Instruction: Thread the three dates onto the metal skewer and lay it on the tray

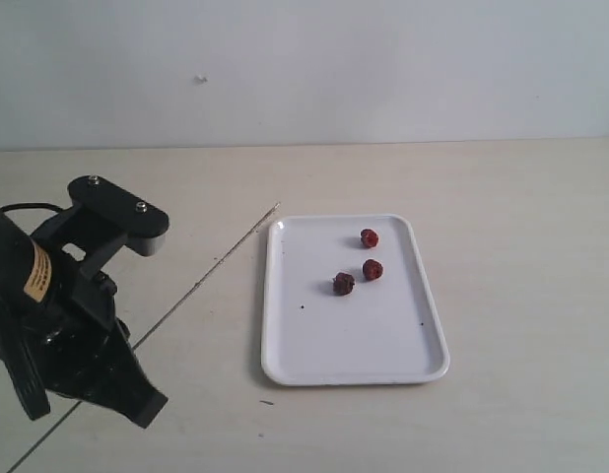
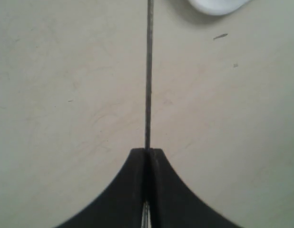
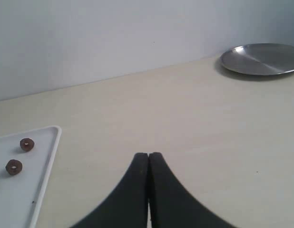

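Exterior view: the white tray (image 1: 285,365) lies on the beige table (image 1: 521,217), right of centre. All three dates (image 1: 370,237) (image 1: 372,269) (image 1: 343,284) sit loose on its far half, close together but apart. The one nearest the camera is the darkest. The skewer (image 1: 211,268) runs as a thin slanted line from the lower left edge up to a tip just beside the tray's far left corner. It carries no dates. The left gripper (image 1: 122,355) is low on the left, and the skewer passes behind its black body. The rod is held off the table. The right gripper is out of sight here.

Left wrist view: the left gripper (image 2: 147,151) has its black fingers pressed together, pinching the skewer (image 2: 148,71). The skewer sticks straight out past the tips over the table (image 2: 66,95). A corner of the tray (image 2: 213,5) shows just beside the rod's far stretch.

Right wrist view: the right gripper (image 3: 148,154) has its fingers pressed together with nothing between them, over bare table (image 3: 185,118). The tray (image 3: 47,156) is off to one side with two dates (image 3: 26,144) (image 3: 14,166) in plain view. A round metal dish (image 3: 261,59) sits well apart near the wall (image 3: 113,38).
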Motion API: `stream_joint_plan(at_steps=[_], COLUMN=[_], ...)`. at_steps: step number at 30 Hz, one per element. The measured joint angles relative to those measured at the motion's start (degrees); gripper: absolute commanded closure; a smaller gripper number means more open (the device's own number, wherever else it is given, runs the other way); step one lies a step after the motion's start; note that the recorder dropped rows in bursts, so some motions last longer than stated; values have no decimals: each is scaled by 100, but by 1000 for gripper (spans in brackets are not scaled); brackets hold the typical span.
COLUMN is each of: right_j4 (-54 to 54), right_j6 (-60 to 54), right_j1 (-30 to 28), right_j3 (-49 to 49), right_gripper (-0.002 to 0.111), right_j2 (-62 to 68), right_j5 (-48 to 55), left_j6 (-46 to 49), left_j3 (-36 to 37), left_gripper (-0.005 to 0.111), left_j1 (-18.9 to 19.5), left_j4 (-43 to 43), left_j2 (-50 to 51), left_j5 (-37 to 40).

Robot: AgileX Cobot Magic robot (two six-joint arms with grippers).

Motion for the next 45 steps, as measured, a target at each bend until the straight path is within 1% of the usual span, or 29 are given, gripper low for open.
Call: stream_joint_plan(at_steps=[3, 5, 11, 13, 15, 16, 22, 23, 24, 25, 26, 27, 28, 29, 30, 34, 36, 39, 42, 45], right_j4=[0, 0, 0, 0, 14, 112, 473, 524, 551, 745, 796, 745, 601, 156, -280, -1302, -1682, -2110, -2339, -2394], right_j6=[0, 0, 0, 0, 0, 0, 0, 115, 253, 775, 1010, 1578, 1774, 2167, 2437, 2892, 3058, 3151, 3006, 2357], right_j1=[0, 0, 0, 0, 0, 0, 0, 0, 0, 0, 0, 0, 0, 0, 0, 0, 0, 0, 95, 461], right_j3=[0, 0, 0, 0, 0, 0, 0, 0, 0, 0, 0, 0, -48, -264, -574, -1530, -1997, -3012, -3779, -4654], right_gripper=[108, 108, 108, 108, 108, 108, 108, 108, 108, 108, 108, 108, 108, 108, 108, 108, 108, 108, 108, 108], right_j2=[0, 0, 0, 0, 0, 0, 0, 0, 0, 0, 0, 0, 0, 39, 226, 1244, 2038, 3726, 4884, 6063], right_j5=[0, 0, -24, -151, -444, -859, -2084, -2478, -2650, -2989, -3164, -3584, -3613, -3524, -3437, -2964, -2701, -2136, -1729, -1188], left_j6=[0, -24, -499, -557, -580, -592, -578, -578, -578, -578, -578, -578, -578, -578, -578, -578, -578, -578, -578, -578], left_j3=[121, 251, 498, 529, 539, 539, 539, 539, 539, 539, 543, 552, 552, 552, 552, 552, 552, 552, 552, 552], left_gripper=[107, 107, 107, 107, 107, 107, 107, 107, 107, 107, 107, 107, 107, 107, 107, 107, 107, 107, 107, 107], left_j1=[0, 0, 0, 0, 0, 0, 0, 0, 0, 0, 0, 0, 0, 0, 0, 0, 0, 0, 0, 0], left_j4=[0, 0, 0, 0, 0, 0, 0, 22, 37, 115, 169, 230, 243, 255, 255, 278, 278, 278, 278, 278], left_j2=[-11, -11, -11, -11, -11, -11, 2, 81, 154, 344, 449, 633, 721, 858, 950, 1013, 1017, 1017, 1017, 1017], left_j5=[-105, -357, -879, -901, -913, -939, -947, -947, -947, -947, -952, -952, -988, -1070, -1176, -1269, -1283, -1293, -1293, -1181])
